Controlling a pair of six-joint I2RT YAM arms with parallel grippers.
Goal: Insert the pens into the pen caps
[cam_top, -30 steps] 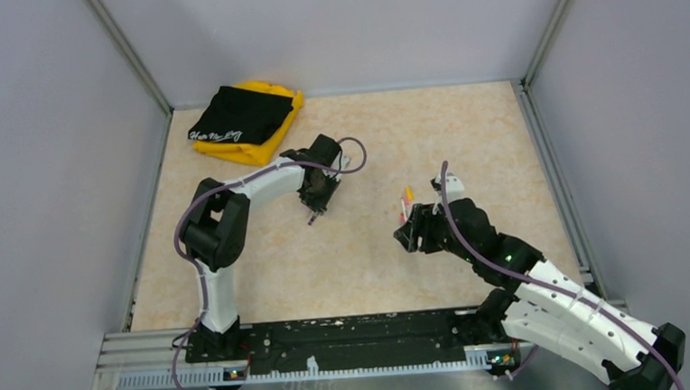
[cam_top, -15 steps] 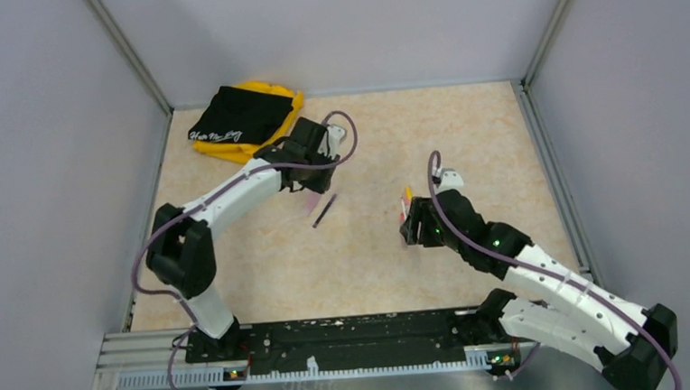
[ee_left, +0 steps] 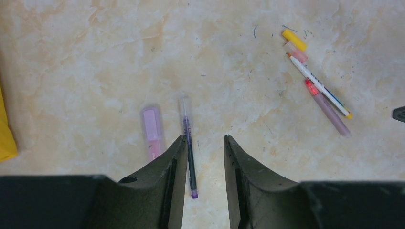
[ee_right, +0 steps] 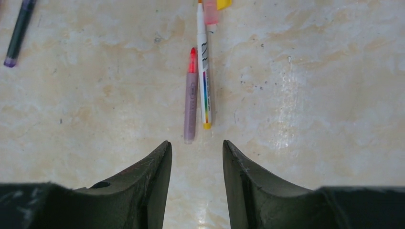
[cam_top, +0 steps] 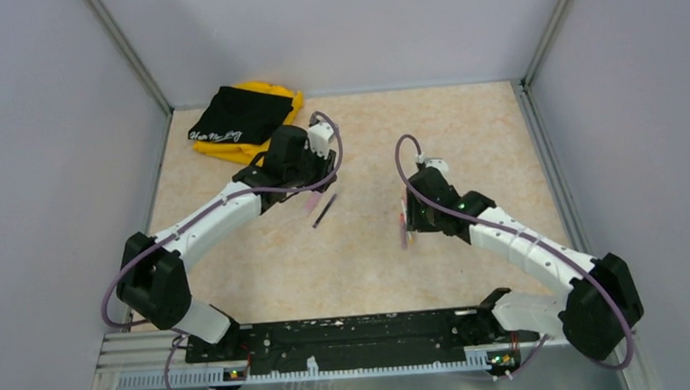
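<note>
No wording can be read outright. The black cloth, folded on a yellow cloth, carries a line of white script along its near edge (too small to make out). The white pen, well right of the black cloth, bears dark print beside a coloured stripe, equally illegible.

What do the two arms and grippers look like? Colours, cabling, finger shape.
The left arm and right arm match: white shells between bulky black joints. A purple cable runs along the outside of each and loops at the wrist. The left gripper and right gripper are dark and matte, tapering to curved tips. No markings visible.
</note>
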